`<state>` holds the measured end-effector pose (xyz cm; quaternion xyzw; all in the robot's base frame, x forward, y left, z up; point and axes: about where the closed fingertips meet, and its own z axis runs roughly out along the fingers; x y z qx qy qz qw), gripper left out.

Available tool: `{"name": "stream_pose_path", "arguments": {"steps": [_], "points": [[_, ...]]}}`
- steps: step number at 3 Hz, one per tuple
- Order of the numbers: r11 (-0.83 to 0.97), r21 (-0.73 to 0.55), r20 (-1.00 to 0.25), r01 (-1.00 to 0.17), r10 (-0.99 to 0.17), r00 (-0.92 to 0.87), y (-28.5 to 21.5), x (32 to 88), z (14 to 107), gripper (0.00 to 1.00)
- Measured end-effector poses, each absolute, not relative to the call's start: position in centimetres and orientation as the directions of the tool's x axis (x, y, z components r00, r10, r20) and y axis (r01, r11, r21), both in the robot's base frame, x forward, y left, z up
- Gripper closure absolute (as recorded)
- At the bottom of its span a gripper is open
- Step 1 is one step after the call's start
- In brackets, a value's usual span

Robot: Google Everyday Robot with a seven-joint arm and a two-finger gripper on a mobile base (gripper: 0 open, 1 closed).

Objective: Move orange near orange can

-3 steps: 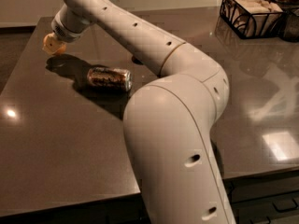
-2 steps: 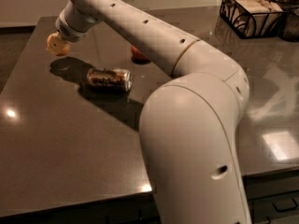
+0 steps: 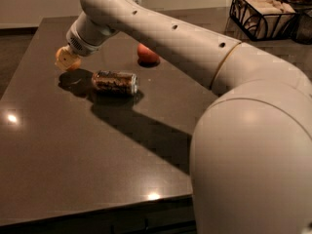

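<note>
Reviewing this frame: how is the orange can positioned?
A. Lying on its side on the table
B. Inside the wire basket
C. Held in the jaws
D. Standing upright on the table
A: the orange can lies on its side on the dark table. It is close beside the gripper, which is at the table's far left part and holds the orange instead.

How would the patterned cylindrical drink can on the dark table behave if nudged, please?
Lying on its side, the patterned can likely rolls when nudged; its silver ends look smooth, perhaps slippery. The gripper, holding the round yellow-orange fruit, hangs beside it.
</note>
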<state>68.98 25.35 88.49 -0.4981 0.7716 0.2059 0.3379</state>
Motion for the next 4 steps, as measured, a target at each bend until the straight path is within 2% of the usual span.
{"name": "stream_pose_path", "arguments": {"steps": [2,3,4], "points": [[0.437,-0.001,-0.715,-0.899,-0.629,-0.305,23.9,65.3,87.7,1.0],[0.46,-0.007,-0.716,-0.888,-0.622,-0.317,23.0,64.6,87.8,0.82],[0.48,-0.006,-0.71,-0.877,-0.62,-0.335,22.1,64.5,87.4,0.59]]}}
